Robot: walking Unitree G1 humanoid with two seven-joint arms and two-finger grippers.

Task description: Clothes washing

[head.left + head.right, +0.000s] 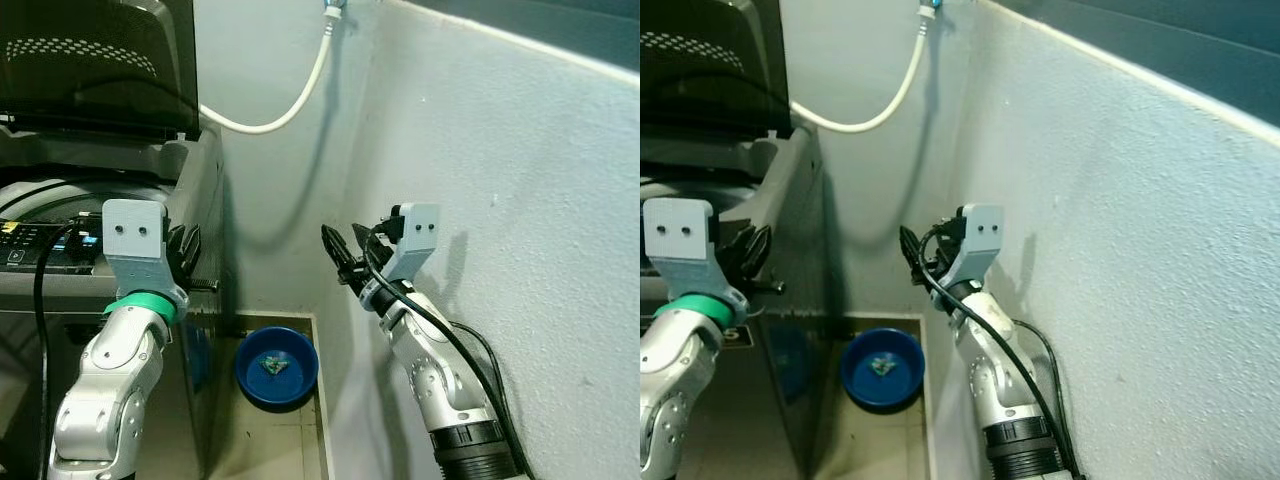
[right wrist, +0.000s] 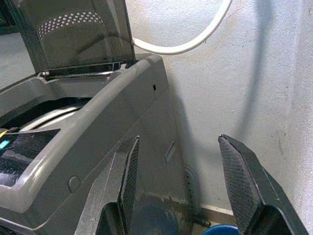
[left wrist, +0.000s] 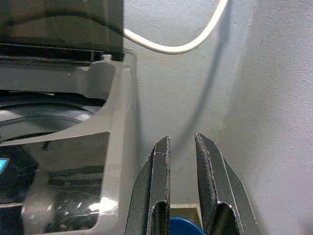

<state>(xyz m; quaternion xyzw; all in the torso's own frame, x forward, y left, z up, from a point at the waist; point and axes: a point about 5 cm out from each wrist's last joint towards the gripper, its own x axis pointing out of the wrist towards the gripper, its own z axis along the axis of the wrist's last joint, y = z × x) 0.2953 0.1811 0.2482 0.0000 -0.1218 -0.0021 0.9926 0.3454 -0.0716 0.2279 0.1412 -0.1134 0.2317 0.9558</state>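
The grey plastic washer [image 1: 110, 190] stands at the robot's left, its dark perforated lid [image 1: 95, 60] raised. The right wrist view takes in the washer's rounded top and smooth side; the head views add one round blue basin [image 1: 277, 366] on the floor beside it. One white hose [image 1: 285, 105] curves along the rough wall [image 1: 520, 200]. The left gripper [image 3: 182, 161] holds nothing, fingers nearly closed; the right gripper [image 2: 181, 166] gapes wide, empty.

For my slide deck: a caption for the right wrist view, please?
Right gripper, jaws open, faces the washing machine with its lid raised, beside the wall.
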